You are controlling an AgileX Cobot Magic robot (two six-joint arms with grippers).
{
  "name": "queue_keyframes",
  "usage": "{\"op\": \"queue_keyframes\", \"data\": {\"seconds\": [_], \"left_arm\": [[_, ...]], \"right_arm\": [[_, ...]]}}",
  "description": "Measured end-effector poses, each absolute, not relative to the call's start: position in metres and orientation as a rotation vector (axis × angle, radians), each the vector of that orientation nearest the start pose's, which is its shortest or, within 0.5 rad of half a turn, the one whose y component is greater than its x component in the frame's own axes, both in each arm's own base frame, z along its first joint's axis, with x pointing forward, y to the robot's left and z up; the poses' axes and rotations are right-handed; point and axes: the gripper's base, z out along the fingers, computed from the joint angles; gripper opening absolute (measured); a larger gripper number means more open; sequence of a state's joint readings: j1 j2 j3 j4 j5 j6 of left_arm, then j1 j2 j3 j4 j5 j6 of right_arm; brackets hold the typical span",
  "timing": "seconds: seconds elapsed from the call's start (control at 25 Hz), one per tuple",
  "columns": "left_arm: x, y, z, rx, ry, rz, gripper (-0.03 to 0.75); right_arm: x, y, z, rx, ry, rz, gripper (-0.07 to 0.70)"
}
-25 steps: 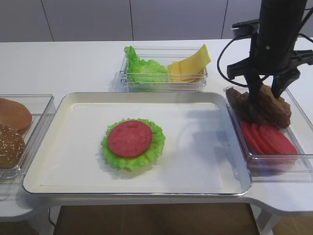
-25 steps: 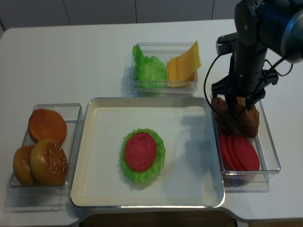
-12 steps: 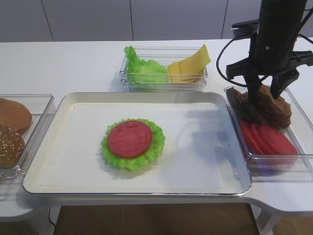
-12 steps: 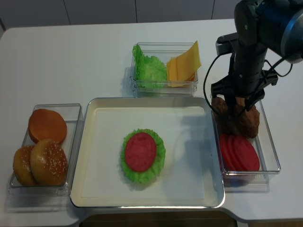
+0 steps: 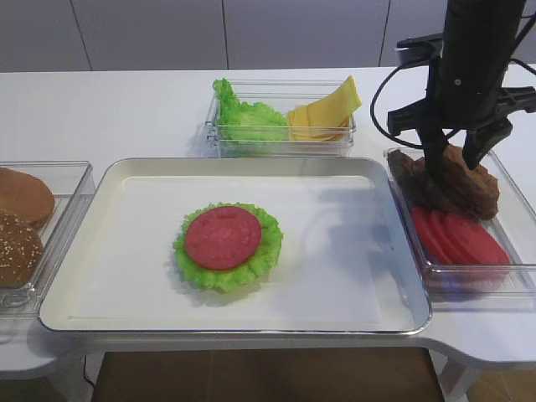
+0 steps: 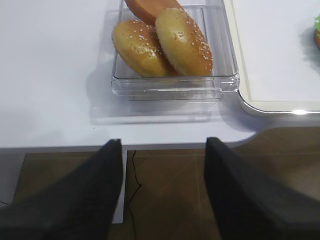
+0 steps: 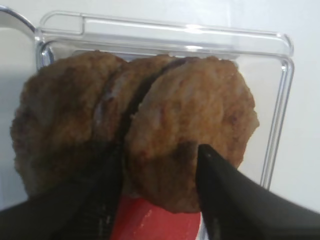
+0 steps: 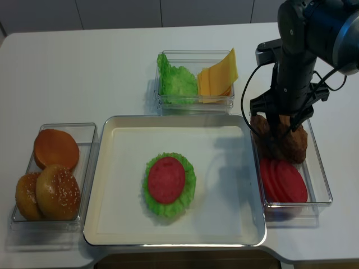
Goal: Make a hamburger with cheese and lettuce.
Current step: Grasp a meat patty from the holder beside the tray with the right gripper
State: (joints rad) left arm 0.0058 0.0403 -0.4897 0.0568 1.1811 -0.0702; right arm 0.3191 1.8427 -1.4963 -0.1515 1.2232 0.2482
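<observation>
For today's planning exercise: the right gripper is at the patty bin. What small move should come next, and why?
Probably close the right gripper on the front patty: its fingers straddle that patty's lower edge with a gap showing, and the hamburger on the tray has only lettuce and a red slice.

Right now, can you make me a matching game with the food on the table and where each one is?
Things:
1. red round slice on the ruffled green leaf
2. pale yellow square cheese slices
3. brown sesame bun halves
4. brown grilled patties

Places:
A. clear box on the far left
B. middle of the big metal tray
C. clear box on the right, under the robot's right hand
D. clear box at the back, beside spare lettuce

Pairs: 1-B, 2-D, 3-A, 4-C
</observation>
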Motion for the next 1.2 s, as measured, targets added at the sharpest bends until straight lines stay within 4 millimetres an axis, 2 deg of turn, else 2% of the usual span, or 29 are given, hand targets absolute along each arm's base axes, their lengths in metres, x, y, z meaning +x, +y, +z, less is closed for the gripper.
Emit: {"op": "queue_keyframes", "data": {"seconds": [0.52,0.84,1.2], "left_arm": [[-0.0037,0.0048,0.2654,-0.089,2.212,0.034,0.391],[-0.0037,0.0048,0.2654,-0.089,2.212,0.034,0.391],[-0.0037,0.0048,0.2654,-0.089,2.212,0.034,0.391]], "right_arm": [[0.3547,0.1036,0.2519,-0.17,3.007,-0.172,0.367],[0.3545,0.1035,0.2525,-0.176,3.005,-0.172,0.186],[0.3521,0.1029,0.2587,-0.174,2.992,-0.162,0.177]]}}
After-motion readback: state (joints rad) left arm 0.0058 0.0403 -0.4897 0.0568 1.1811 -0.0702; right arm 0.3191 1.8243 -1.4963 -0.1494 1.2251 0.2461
